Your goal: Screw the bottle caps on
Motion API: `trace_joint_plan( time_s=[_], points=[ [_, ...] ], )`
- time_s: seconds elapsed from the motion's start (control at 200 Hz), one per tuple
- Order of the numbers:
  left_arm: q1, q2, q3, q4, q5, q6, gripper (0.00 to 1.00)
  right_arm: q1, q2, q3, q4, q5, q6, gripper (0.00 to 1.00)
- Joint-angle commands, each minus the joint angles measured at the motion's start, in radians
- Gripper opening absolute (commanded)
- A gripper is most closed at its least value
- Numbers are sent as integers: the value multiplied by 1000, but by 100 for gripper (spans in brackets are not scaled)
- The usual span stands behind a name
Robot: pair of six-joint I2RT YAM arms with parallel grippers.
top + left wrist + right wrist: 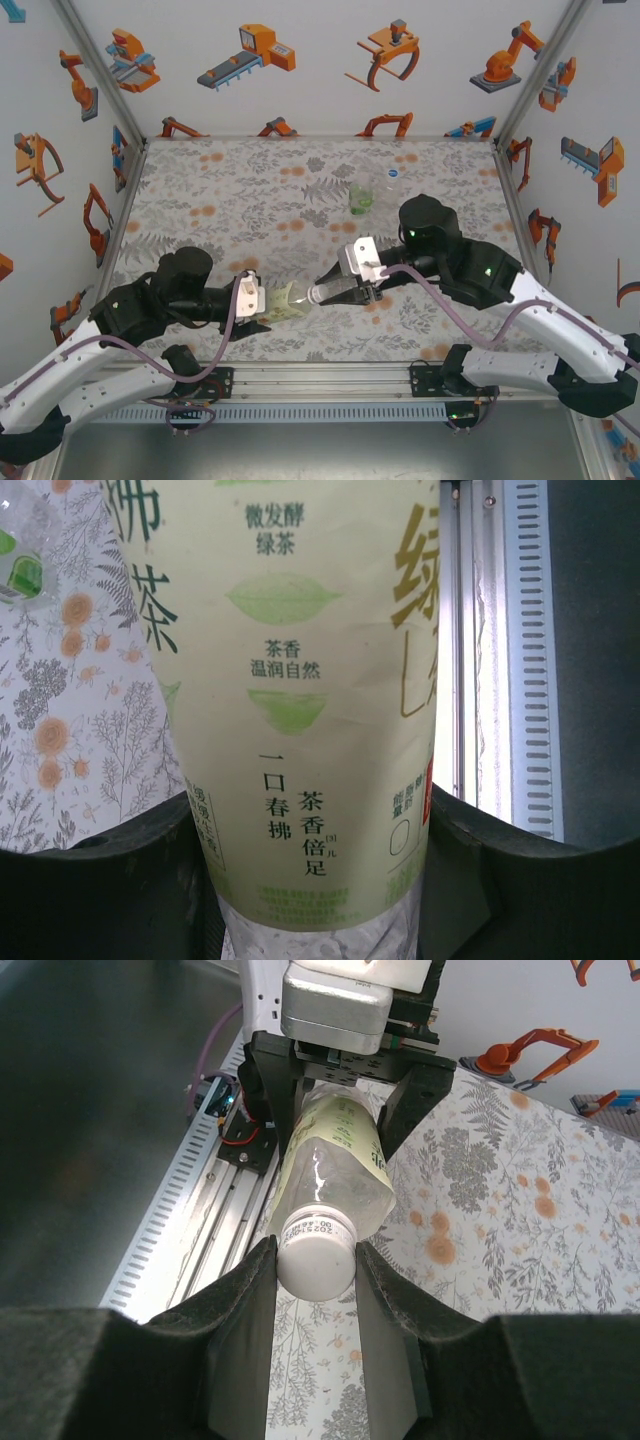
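Low centre of the top view, my left gripper (258, 300) clamps the yellowish bottle (335, 1155) tilted, cap end higher, my right gripper (338, 291) pinches its white cap (318, 1257); I should twist squarely, pressing gently inward.

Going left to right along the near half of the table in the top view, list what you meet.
left gripper → labelled bottle → right gripper
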State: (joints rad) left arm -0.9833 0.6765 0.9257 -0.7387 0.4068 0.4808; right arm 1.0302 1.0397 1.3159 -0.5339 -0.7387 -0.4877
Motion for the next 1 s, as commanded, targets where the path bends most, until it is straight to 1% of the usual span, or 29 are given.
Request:
trace_joint_plan(
  time_s=[0.0, 0.19, 0.481, 0.786, 0.991],
  points=[
    [-5, -15, 19, 47, 73, 16, 0, 13, -2, 18, -5, 19, -30, 0],
    [-5, -23, 14, 55, 100, 19, 0, 19, -12, 18, 5, 21, -33, 0],
    [-5, 9, 30, 72, 111, -29, 0, 33, -7, 19, -5, -15, -63, 0],
    [-5, 9, 21, 102, 199, -47, 0, 59, -8, 0, -18, -9, -106, 0],
    [-5, 14, 20, 109, 263, -64, 0, 68, 3, 32, -101, -30, -176, 0]
  ],
)
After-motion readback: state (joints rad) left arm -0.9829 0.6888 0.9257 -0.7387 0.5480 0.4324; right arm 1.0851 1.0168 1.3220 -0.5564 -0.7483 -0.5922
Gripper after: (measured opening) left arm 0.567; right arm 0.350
